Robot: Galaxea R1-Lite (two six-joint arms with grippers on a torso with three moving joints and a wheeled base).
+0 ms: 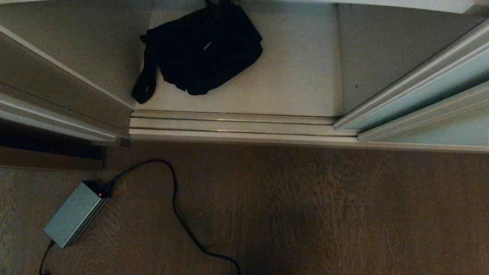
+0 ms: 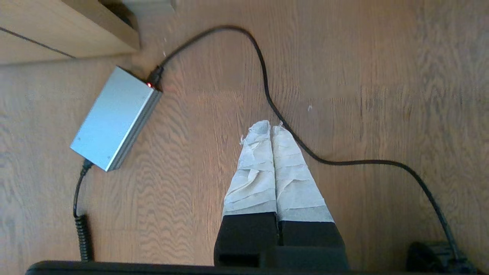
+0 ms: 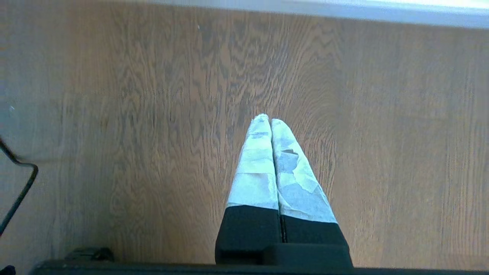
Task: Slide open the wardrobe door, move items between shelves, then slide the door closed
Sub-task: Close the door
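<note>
- Left pincer (image 2: 270,128): taped fingers pressed together, empty, pointing down at the wood floor (image 2: 382,95); parked, since nothing is within reach.
- Right pincer (image 3: 269,121): likewise pressed together, holding nothing, over bare floor.
- Just beside the left one: grey power brick (image 2: 114,118) with black cable (image 2: 267,95), no part of the job.
- Farther out: sliding door (image 1: 428,95) pushed right, opening clear.
- Black bag (image 1: 206,47) slumped on the bottom shelf (image 1: 298,76), awaiting transfer. No cushion seen.

No text, label, brand or number can be read anywhere. The only sign is a small red light (image 2: 149,84) glowing on the power brick (image 2: 114,118) at its cable end.
</note>
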